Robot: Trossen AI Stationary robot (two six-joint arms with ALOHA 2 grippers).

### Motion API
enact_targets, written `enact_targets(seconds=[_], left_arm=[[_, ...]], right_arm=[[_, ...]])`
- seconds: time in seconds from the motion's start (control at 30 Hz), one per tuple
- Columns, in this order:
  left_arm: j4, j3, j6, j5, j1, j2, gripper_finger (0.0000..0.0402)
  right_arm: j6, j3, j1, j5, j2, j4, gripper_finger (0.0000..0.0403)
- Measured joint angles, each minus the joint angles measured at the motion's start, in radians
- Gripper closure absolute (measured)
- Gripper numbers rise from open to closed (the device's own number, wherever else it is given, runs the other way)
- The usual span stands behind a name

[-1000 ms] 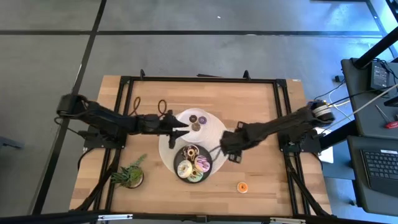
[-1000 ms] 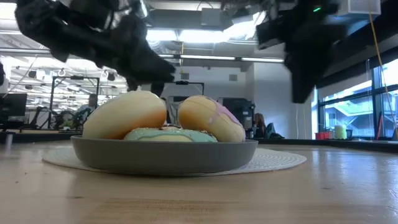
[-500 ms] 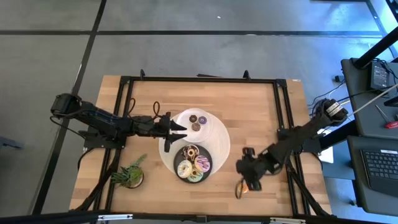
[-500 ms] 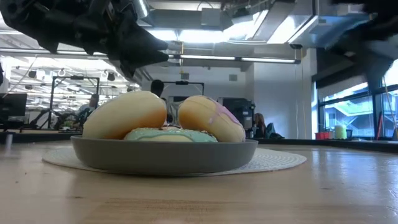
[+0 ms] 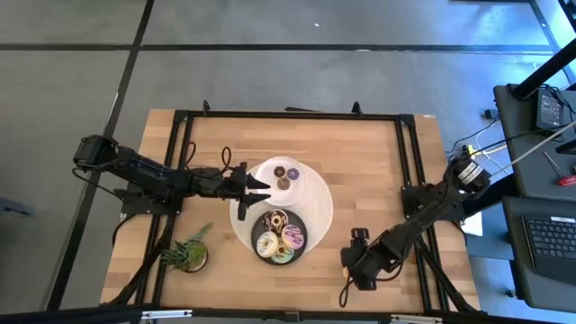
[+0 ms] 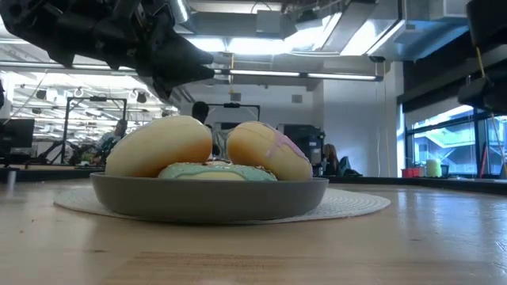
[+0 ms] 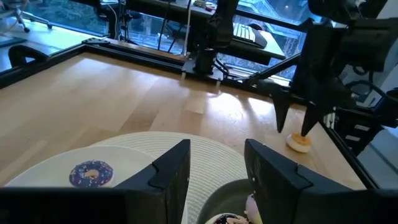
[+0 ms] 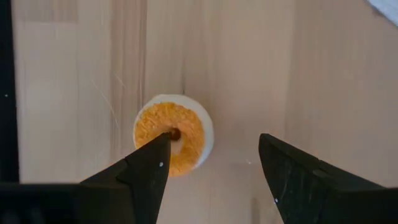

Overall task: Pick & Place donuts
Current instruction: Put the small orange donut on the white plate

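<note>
A tiny orange donut [image 8: 173, 134] lies flat on the wood near the table's near right part, also seen in the left wrist view as the orange donut [image 7: 299, 142]; my right arm hides it in the high view. My right gripper [image 8: 214, 152] is open, pointing down right over it, one fingertip [image 7: 305, 129] above the donut's hole. The grey plate [image 5: 302, 241] holds larger donuts [image 5: 279, 236]. A white plate [image 5: 301, 173] holds tiny purple and brown donuts [image 5: 286, 175]. My left gripper [image 5: 265, 184] hovers open over the white mat between both plates. My right gripper comes at the orange donut from above, pointing down. One fingertip [image 8: 163, 140] stands over the donut's hole [image 8: 175, 132], the other beside the donut over bare wood. Whether that fingertip touches the donut I cannot tell.
A round white mat [image 5: 322, 205] lies under both plates at the table's middle. A small potted plant [image 5: 189, 254] stands at the near left. Black frame rails [image 5: 288, 115] border the table. Bare wood lies between the mat and the right edge.
My right gripper has swung from beside the grey plate toward the table's near right, come over the orange donut and dropped low above it. My left arm drew back slightly toward the table's left and then held still.
</note>
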Motion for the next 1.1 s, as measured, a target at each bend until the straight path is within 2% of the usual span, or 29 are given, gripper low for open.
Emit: enact_targets(seconds=[0.3,0.5,0.83,1.1], left_arm=[[-0.008,0.000,0.000,0.000,0.000,0.000,0.0249],[-0.019,0.000,0.000,0.000,0.000,0.000,0.0253],[-0.020,0.000,0.000,-0.006,0.000,0.000,0.0249],[-0.028,0.000,0.000,-0.030,0.000,0.000,0.0254]], right_arm=[[0.002,0.000,0.000,-0.030,0.045,0.027,0.0157],[0.054,0.000,0.000,-0.028,0.046,0.033,0.0157],[-0.003,0.000,-0.001,-0.023,0.046,0.038,0.0157],[0.043,0.000,-0.001,-0.024,0.046,0.036,0.0157]])
